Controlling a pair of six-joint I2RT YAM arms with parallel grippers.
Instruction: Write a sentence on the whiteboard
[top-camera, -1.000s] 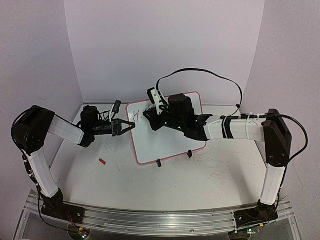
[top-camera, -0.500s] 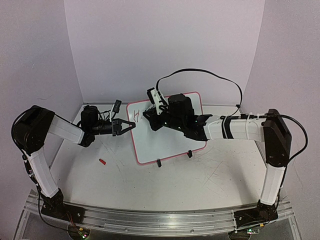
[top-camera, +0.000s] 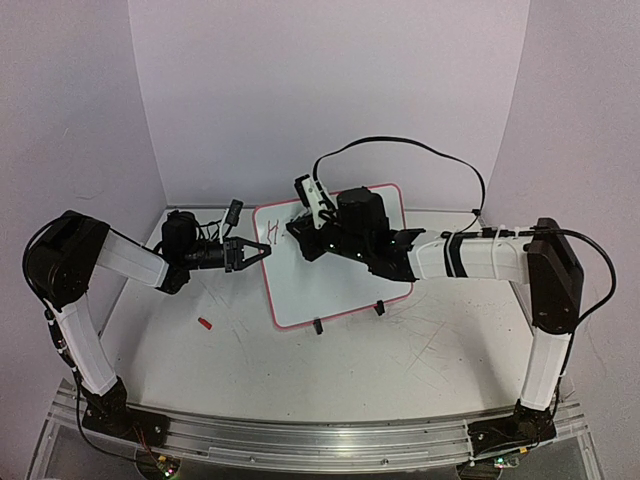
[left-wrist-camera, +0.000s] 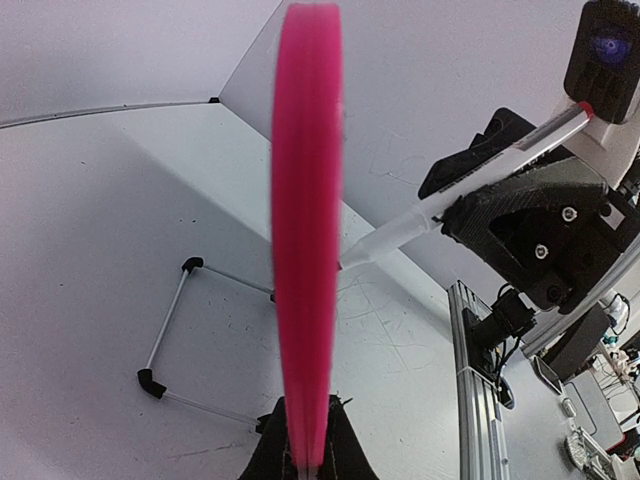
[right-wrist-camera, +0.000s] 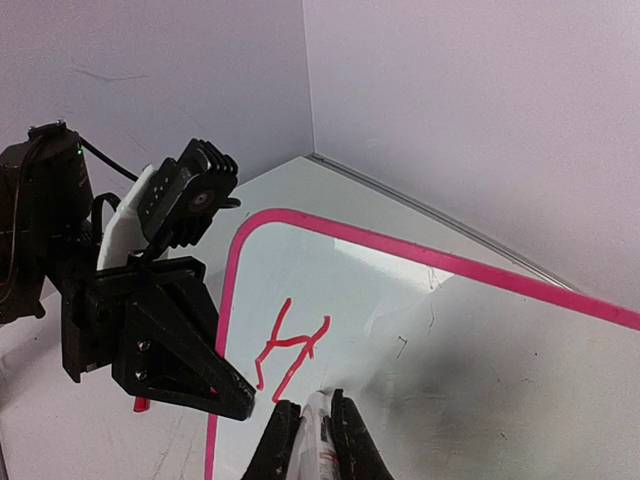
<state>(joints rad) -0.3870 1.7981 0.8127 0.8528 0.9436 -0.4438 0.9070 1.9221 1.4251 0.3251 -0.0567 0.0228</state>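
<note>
Your whiteboard (top-camera: 320, 285) sits mid-table, a bit toward 12 o'clock, and looks propped at a tilt on its two black clip feet (top-camera: 317, 326). It's a white face with a thin pink-red rim and rounded corners. There's a red "H" (right-wrist-camera: 290, 350) with a scrappy extra stroke up in its 11 o'clock corner, and the rest of the face is blank apart from faint smudges.

Your left gripper (top-camera: 262, 253) comes in from 9 o'clock with the arm stretched low. Its fingers are pinched tight on the board's left rim, which the left wrist view shows edge-on as a pink stripe.

Your right arm reaches across from 3 o'clock, over the board's upper half. Your right gripper (right-wrist-camera: 318, 440) is clamped on a white marker (left-wrist-camera: 440, 205), and the tip sits at the board face just to the 4 o'clock side of the H. I can't tell if it's actually touching.

A small red bit (top-camera: 205, 323) lies on the table at the board's 8 o'clock.

Compared with a second ago, nothing has budged: both arms, the board and the writing all look the same.
</note>
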